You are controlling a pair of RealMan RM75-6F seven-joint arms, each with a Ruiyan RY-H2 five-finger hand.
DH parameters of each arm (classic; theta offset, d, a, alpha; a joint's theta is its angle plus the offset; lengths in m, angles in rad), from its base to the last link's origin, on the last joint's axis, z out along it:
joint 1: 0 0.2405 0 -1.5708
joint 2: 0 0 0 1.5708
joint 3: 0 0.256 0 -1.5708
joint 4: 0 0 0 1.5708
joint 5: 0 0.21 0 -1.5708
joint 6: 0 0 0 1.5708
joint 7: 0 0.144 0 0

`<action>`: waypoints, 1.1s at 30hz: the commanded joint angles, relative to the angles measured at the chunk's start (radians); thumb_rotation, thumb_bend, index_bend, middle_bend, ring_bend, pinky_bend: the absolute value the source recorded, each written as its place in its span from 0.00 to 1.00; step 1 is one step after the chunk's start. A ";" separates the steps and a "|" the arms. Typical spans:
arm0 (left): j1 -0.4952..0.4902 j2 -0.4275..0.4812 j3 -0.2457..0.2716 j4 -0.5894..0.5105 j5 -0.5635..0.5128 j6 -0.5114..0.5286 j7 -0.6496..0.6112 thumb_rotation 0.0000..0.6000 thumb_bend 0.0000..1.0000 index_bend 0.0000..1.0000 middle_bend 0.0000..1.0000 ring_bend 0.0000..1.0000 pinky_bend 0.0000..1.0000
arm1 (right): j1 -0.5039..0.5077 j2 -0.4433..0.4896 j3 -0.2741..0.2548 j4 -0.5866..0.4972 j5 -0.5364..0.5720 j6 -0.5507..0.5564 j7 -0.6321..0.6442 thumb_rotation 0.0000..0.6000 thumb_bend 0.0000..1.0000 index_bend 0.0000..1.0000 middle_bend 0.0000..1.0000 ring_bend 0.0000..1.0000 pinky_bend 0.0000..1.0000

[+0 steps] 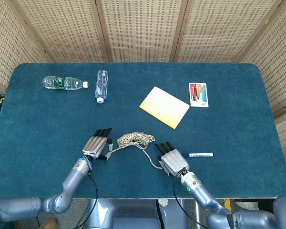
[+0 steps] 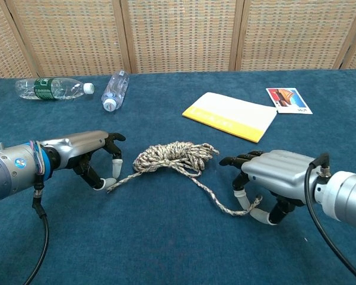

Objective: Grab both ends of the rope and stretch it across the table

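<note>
Meanwhile, two bottles (image 1: 66,83) lie at the table's (image 1: 238,138) far left, a notebook (image 1: 164,107), card (image 1: 198,94) and pen (image 1: 198,155) to the right, and between them the coiled rope (image 2: 173,157) trails ends toward the left hand (image 2: 83,154) and right hand (image 2: 273,178), both curled around but apparently only the right gripping yet.

two plastic bottles (image 1: 64,83) (image 1: 101,85), one rope (image 1: 133,140), one yellow-edged notebook (image 1: 164,107), one picture card (image 1: 198,94), one marker pen (image 1: 198,155), two robot hands (image 1: 97,143) (image 1: 172,160), one tabletop (image 1: 238,129).
</note>
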 commanded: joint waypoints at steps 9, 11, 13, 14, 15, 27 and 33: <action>-0.012 -0.007 0.012 0.003 -0.037 0.019 0.007 1.00 0.33 0.51 0.00 0.00 0.00 | -0.001 0.000 -0.002 0.000 -0.001 0.002 -0.002 1.00 0.44 0.59 0.00 0.00 0.00; -0.015 -0.010 0.012 0.008 -0.041 0.023 0.009 1.00 0.32 0.51 0.00 0.00 0.00 | -0.002 0.000 -0.002 0.001 -0.002 0.002 -0.001 1.00 0.44 0.59 0.00 0.00 0.00; -0.017 -0.013 0.013 0.013 -0.049 0.023 0.009 1.00 0.32 0.51 0.00 0.00 0.00 | -0.002 0.001 -0.002 0.001 -0.001 0.002 0.000 1.00 0.44 0.59 0.00 0.00 0.00; -0.018 -0.014 0.014 0.015 -0.052 0.020 0.009 1.00 0.32 0.51 0.00 0.00 0.00 | -0.002 0.002 -0.003 0.002 -0.002 0.002 0.001 1.00 0.44 0.59 0.00 0.00 0.00; -0.020 -0.016 0.015 0.017 -0.055 0.019 0.009 1.00 0.32 0.51 0.00 0.00 0.00 | -0.003 0.002 -0.002 0.002 -0.002 0.002 0.002 1.00 0.44 0.59 0.00 0.00 0.00; -0.029 -0.029 0.022 0.039 -0.070 0.015 0.005 1.00 0.32 0.51 0.00 0.00 0.00 | -0.003 0.001 -0.003 0.004 -0.003 0.000 0.004 1.00 0.44 0.59 0.00 0.00 0.00; -0.035 -0.026 0.026 0.044 -0.080 0.013 0.011 1.00 0.36 0.51 0.00 0.00 0.00 | -0.001 0.000 -0.002 0.006 0.002 -0.003 0.001 1.00 0.44 0.59 0.00 0.00 0.00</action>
